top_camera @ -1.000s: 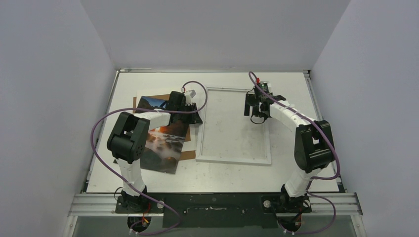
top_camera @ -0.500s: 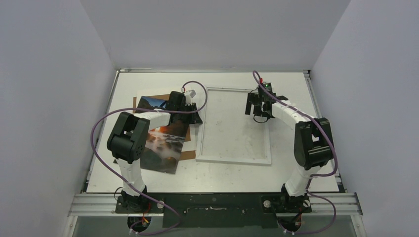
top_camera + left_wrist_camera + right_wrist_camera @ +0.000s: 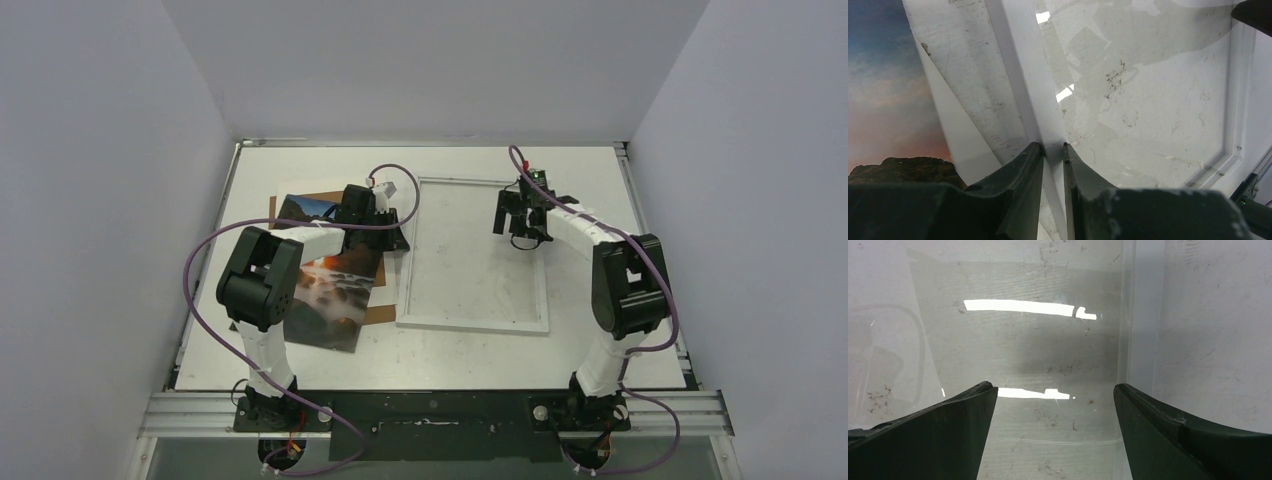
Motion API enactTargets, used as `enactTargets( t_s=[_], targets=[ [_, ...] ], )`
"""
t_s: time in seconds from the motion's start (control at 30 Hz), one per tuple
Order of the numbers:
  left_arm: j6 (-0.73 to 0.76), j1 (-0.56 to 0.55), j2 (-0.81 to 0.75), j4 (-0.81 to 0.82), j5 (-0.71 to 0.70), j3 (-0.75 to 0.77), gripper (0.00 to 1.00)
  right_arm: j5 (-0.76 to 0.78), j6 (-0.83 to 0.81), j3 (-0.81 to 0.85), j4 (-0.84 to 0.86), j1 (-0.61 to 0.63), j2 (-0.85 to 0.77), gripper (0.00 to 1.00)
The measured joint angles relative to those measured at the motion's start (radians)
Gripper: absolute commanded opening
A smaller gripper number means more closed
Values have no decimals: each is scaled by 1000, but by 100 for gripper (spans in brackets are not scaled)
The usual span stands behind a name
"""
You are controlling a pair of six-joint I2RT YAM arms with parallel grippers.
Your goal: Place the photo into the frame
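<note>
Step looks like frame positioning: left jaws clenched on the frame (image 3: 475,325)'s left rail, right jaws released above its right side; photo (image 3: 325,305) lies just left on a brown board (image 3: 378,314); next I'd let go and fetch the photo.

The frame (image 3: 473,255) lies in the middle of the table (image 3: 460,350); the photo (image 3: 330,295) lies just left of it, partly on top of a board (image 3: 380,315)
</note>
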Motion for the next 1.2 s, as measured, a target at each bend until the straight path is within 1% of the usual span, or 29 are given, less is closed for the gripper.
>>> enactTargets(
  t_s=[0.23, 0.73, 1.0, 1.2],
  targets=[
    [0, 0, 0, 0, 0, 0, 18, 2, 3, 0, 14, 3, 48, 90],
    [-1, 0, 0, 0, 2, 0, 18, 9, 14, 6, 1, 34, 38, 90],
    [-1, 1, 0, -2, 3, 0, 18, 13, 24, 116, 7, 35, 27, 90],
    [-1, 6, 0, -5, 11, 0, 18, 25, 27, 156, 37, 35, 35, 90]
  ],
)
